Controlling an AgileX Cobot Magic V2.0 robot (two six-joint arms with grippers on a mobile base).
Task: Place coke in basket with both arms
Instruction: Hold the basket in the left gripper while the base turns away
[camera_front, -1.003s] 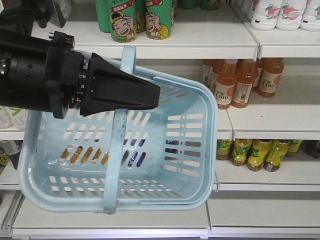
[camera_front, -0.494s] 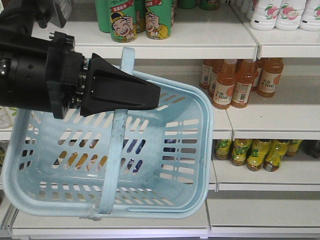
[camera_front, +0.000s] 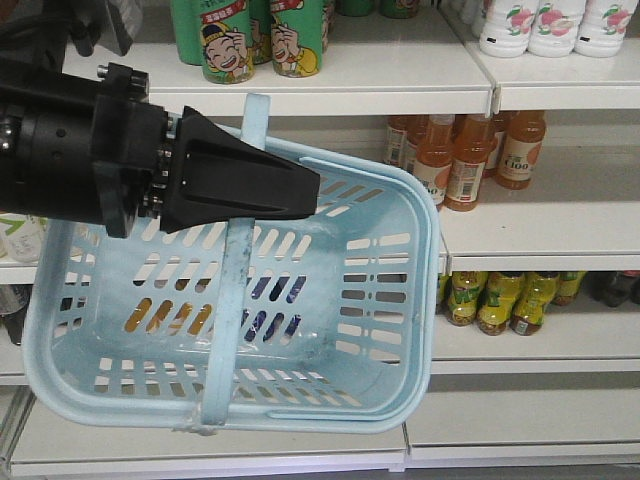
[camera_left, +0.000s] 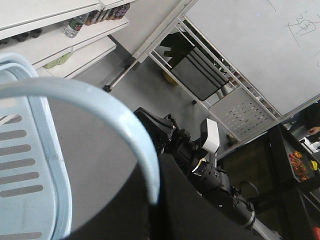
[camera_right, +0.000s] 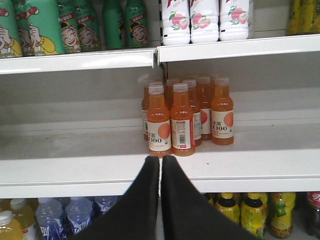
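On my front feed, evenly lit white shop shelving (camera_front: 400, 80) fills the whole background. Green cartoon-printed cans (camera_front: 222, 45) stand on the top board, with white bottles bearing peach pictures (camera_front: 545, 25) to their right. Orange drink bottles (camera_front: 465, 165) sit one level down and yellow-green bottles (camera_front: 500, 300) below those. My right wrist feed adds blue-labelled clear bottles (camera_right: 75, 212) on the lowest level. The left wrist feed gives me a grey floor (camera_left: 145, 85), a pale wall board (camera_left: 250, 45) with faint scribbles, a dark panel (camera_left: 197, 75) and a white perforated panel (camera_left: 240, 107).
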